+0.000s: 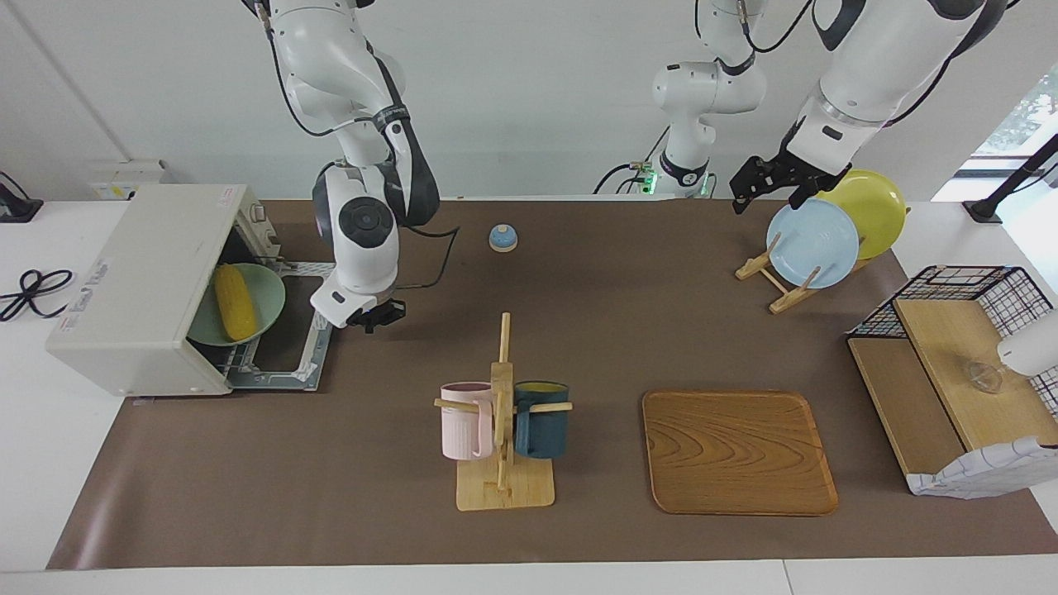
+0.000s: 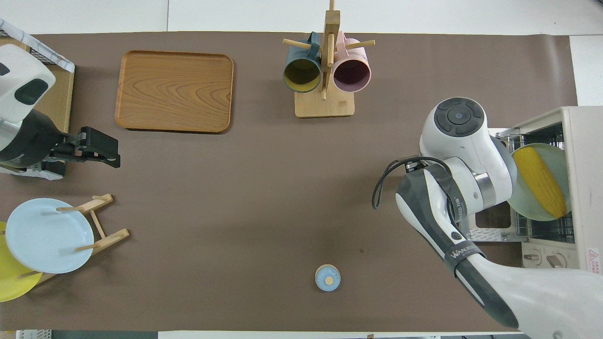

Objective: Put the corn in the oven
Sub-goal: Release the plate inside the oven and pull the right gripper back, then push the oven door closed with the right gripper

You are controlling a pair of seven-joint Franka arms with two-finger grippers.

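Observation:
The off-white oven [image 1: 132, 289] stands at the right arm's end of the table with its door [image 1: 285, 351] folded down flat. The yellow corn [image 1: 234, 302] lies on a pale green plate [image 1: 269, 297] that rests on the wire rack, partly inside the oven. Corn [image 2: 539, 181] and oven [image 2: 584, 141] also show in the overhead view. My right gripper [image 1: 378, 318] hangs low over the door's free edge, apart from the plate; in the overhead view the arm hides it. My left gripper [image 1: 769, 202] is open and empty high over the table between the plate rack and the tray.
A wooden rack holds a blue plate [image 1: 812, 244] and a yellow plate [image 1: 876, 207]. A mug stand [image 1: 502, 413] carries a pink and a dark blue mug. A wooden tray [image 1: 736, 450], a small blue bell [image 1: 502, 238] and a wire basket [image 1: 950, 372] also stand here.

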